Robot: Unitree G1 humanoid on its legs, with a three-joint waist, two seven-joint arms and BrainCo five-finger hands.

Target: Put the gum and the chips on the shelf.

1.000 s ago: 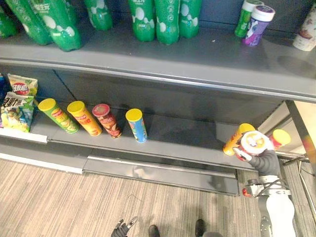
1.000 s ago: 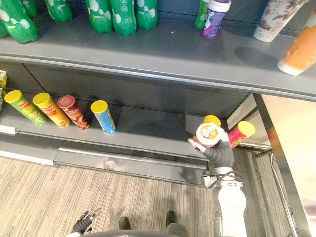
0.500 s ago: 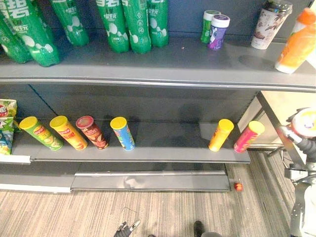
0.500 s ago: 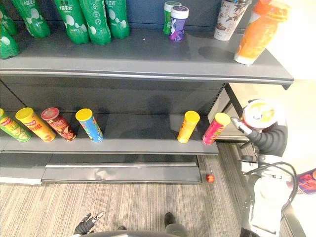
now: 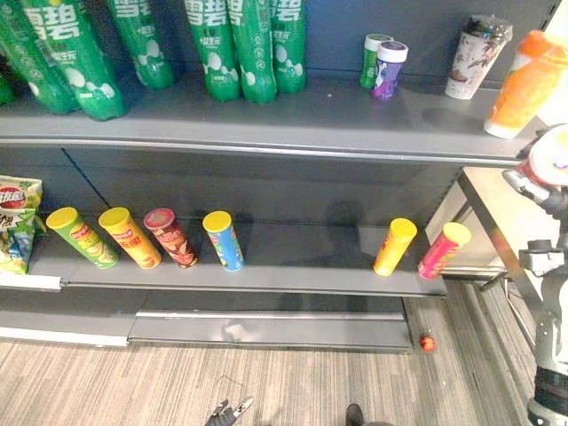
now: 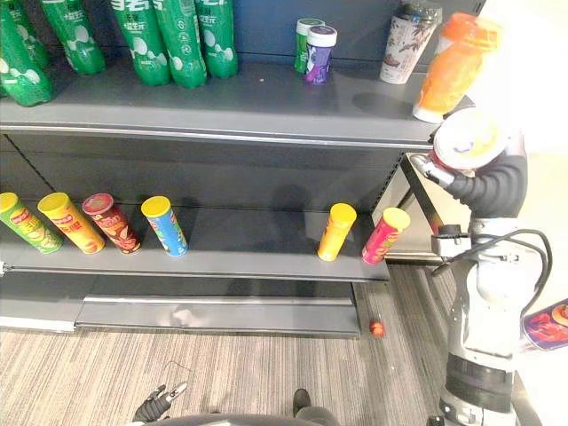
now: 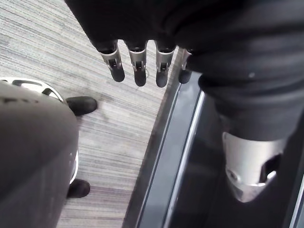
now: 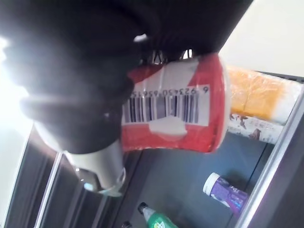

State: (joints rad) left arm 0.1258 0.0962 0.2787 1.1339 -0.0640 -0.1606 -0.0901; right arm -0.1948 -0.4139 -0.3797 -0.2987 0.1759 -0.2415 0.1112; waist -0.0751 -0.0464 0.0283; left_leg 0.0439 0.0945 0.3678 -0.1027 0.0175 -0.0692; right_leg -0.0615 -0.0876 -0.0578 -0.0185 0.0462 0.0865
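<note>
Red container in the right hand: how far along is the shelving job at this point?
Apparently done: chip cans stand on the lower shelf, two gum jars on the upper shelf. In hand: the right hand is curled round the red container, held beside the upper shelf's right end, near the orange bottle. Left: setting it on a shelf. The left hand hangs open near the floor.
</note>
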